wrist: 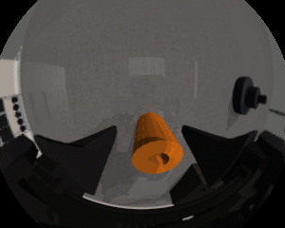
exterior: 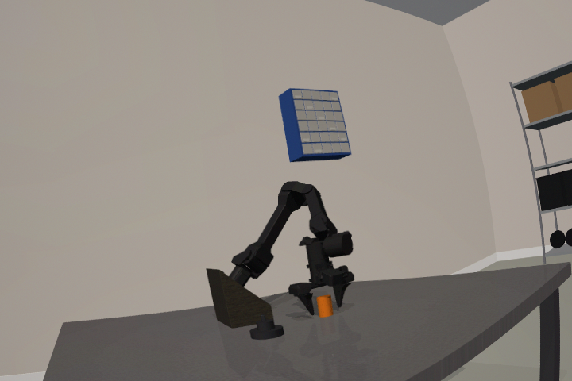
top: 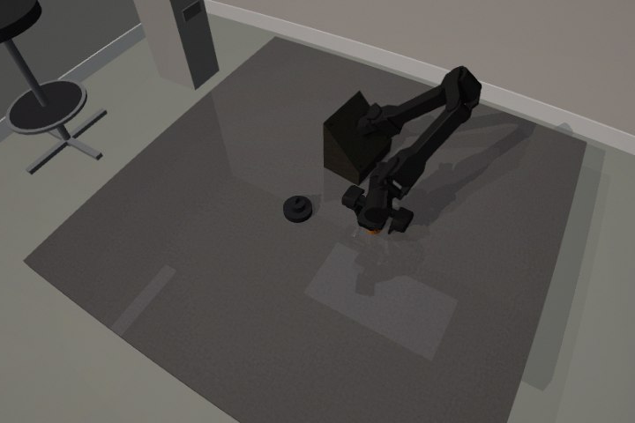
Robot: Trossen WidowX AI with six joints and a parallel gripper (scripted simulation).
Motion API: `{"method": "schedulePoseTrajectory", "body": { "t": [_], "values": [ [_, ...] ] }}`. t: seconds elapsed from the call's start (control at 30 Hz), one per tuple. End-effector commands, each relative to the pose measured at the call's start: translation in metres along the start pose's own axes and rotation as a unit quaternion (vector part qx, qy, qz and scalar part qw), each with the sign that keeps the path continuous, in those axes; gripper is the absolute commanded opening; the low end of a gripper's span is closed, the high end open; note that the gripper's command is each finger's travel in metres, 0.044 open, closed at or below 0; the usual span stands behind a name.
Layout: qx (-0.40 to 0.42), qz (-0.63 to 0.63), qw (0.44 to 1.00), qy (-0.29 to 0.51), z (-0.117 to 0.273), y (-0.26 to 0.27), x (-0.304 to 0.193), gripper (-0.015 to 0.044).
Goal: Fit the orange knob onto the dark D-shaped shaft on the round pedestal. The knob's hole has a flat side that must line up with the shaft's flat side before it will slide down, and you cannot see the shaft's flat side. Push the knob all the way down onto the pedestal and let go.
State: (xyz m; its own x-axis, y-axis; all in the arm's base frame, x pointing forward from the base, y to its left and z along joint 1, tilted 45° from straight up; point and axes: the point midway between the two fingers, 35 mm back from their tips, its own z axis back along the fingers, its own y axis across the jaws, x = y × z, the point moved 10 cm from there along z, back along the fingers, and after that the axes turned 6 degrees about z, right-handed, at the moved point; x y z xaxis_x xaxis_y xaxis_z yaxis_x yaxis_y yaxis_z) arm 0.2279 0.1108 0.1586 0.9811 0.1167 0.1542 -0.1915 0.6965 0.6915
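The orange knob (top: 373, 231) (exterior: 324, 306) (wrist: 157, 149) stands upright on the table, mostly hidden by the arm in the top view. Its open hole faces up in the wrist view; the hole's flat side is not clear. My gripper (exterior: 326, 309) (wrist: 150, 129) is open and points down, with one finger on each side of the knob and a gap at both sides. The fingertips are low, near the table. The dark round pedestal (top: 297, 216) (exterior: 266, 333) (wrist: 240, 95) stands apart, with its shaft (top: 297, 203) (exterior: 264, 322) (wrist: 253, 98) bare and upright.
The arm's dark wedge-shaped base block (top: 342, 154) (exterior: 244, 305) stands behind the pedestal in the exterior view. The table (top: 203, 308) (exterior: 160, 345) shows shadows and pale reflections. A stool, a shelf rack and a blue drawer cabinet are in the room beyond.
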Motion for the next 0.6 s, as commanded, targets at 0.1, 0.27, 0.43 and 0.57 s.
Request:
{"method": "schedulePoseTrajectory", "body": {
  "t": [0.1,0.27,0.43,0.57],
  "values": [
    [-0.001,-0.003,1.0,0.002,-0.0052,-0.0008,-0.0013,0.0361],
    [-0.001,-0.003,1.0,0.002,-0.0052,-0.0008,-0.0013,0.023],
    [-0.001,-0.003,1.0,0.002,-0.0052,-0.0008,-0.0013,0.0157],
    [-0.001,-0.003,1.0,0.002,-0.0052,-0.0008,-0.0013,0.0111]
  ]
}}
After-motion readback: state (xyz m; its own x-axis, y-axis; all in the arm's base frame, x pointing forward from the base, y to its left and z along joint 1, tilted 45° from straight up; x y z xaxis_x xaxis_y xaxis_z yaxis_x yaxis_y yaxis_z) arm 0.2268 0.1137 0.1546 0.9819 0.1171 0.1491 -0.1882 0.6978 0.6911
